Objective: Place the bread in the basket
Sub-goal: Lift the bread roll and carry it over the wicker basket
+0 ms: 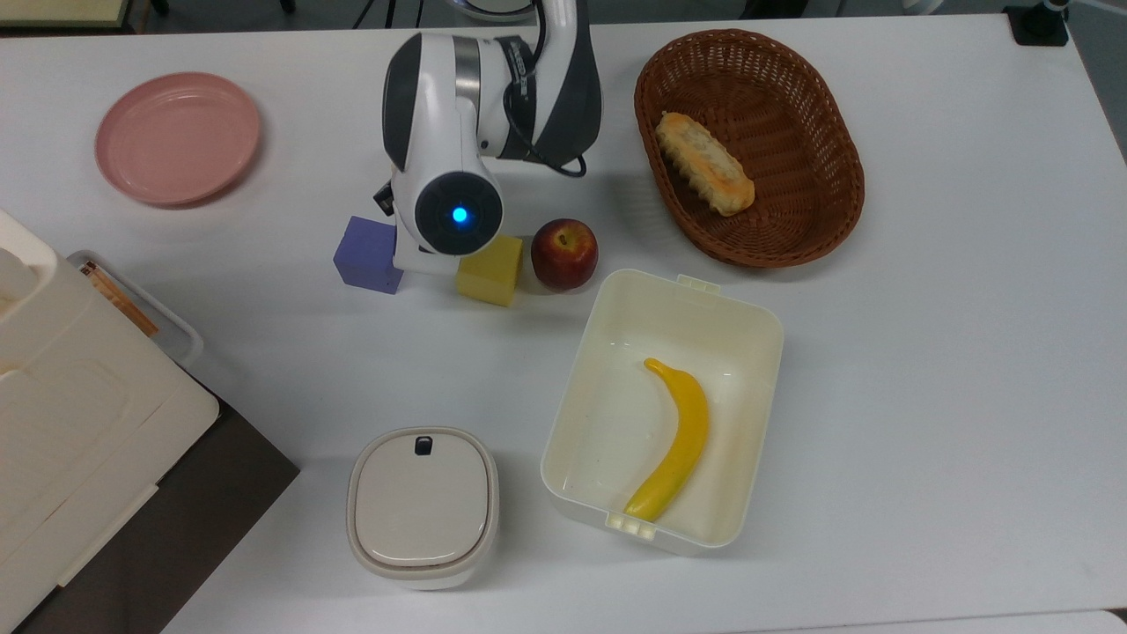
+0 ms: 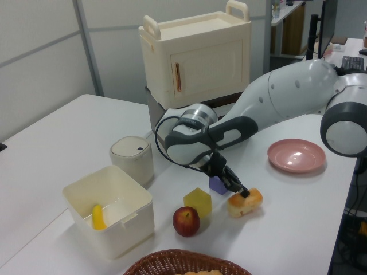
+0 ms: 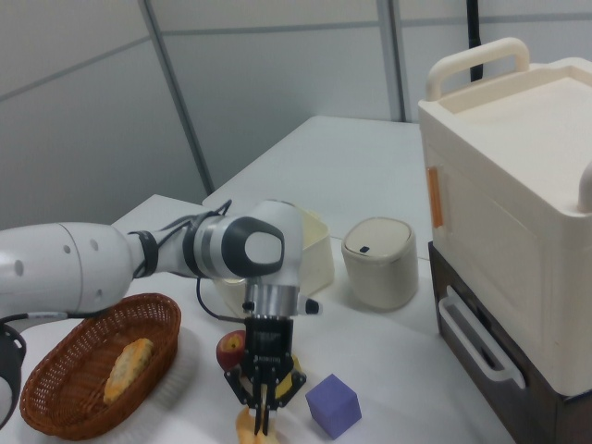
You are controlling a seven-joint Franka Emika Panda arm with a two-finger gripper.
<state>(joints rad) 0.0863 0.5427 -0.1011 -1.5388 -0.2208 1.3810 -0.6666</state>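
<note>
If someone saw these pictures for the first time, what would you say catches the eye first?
The white arm stretches across the table, its gripper shut on the bread beside the purple cube. In the top view's upper right sits the basket, a longer ridged bread already inside. Below it, a yellow banana lies in the cream box.
</note>
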